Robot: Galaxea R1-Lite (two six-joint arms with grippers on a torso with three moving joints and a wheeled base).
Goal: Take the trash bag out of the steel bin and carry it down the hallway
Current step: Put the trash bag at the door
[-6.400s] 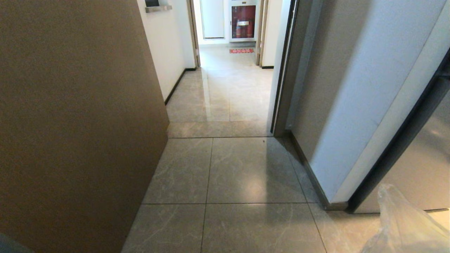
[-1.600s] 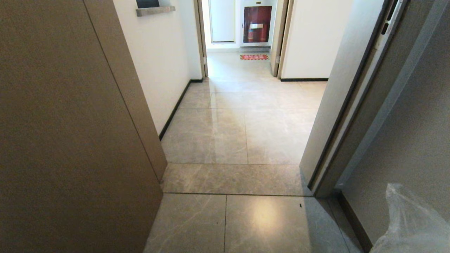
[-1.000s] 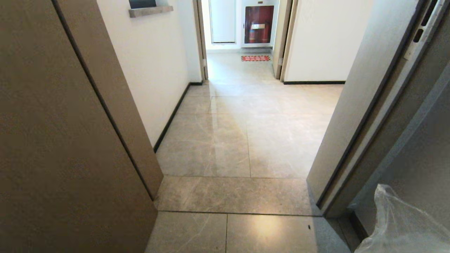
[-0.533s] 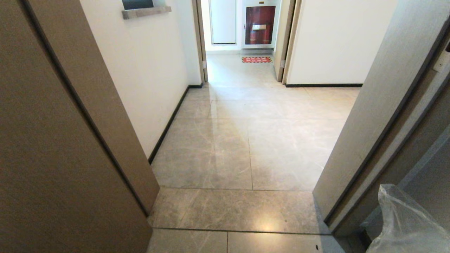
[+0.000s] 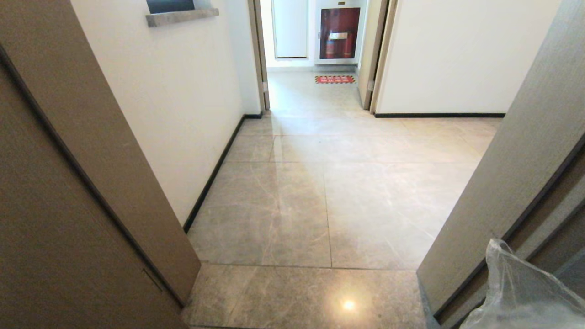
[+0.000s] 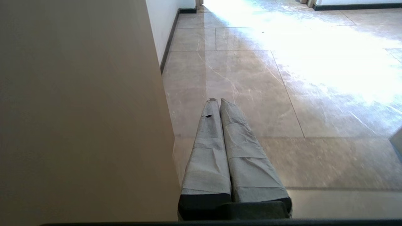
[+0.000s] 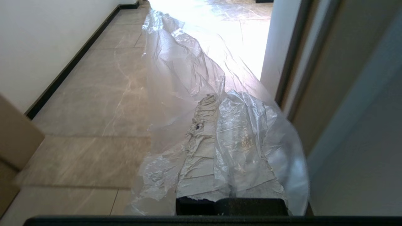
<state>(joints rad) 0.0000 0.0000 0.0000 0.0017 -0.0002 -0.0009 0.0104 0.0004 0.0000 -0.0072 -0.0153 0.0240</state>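
The trash bag (image 7: 201,94) is draped over the right gripper (image 7: 216,100) in the right wrist view: clear, crinkled film covers both taped fingers, bunches low in the frame around their base and trails up toward the bright top centre. The fingers are pressed together with the film pinched between them, so this gripper is closed on the bag. Small pale and brownish scraps show through the plastic right of centre. In the head view the same bag (image 5: 521,292) fills the lower right corner, just in front of a grey door edge (image 5: 502,183); the gripper itself is out of that frame.

Left gripper (image 6: 216,100): lower centre of the left wrist view, fingers closed against each other, nothing between them. Grey tape wraps both fingers; a small dark tear marks one. It sits just beside a brown panel (image 6: 78,110) that takes up the left half of that frame.

The hallway (image 5: 320,205) runs up the middle of the head view: glossy grey marble-look tiles, a lamp glare at lower centre, a white wall (image 5: 173,114) with dark baseboard on the left, a small ledge (image 5: 182,17) at upper left.

Far end, top centre: a red cabinet (image 5: 339,33) and a red floor mat (image 5: 335,79). Any writing on them is too small to read.
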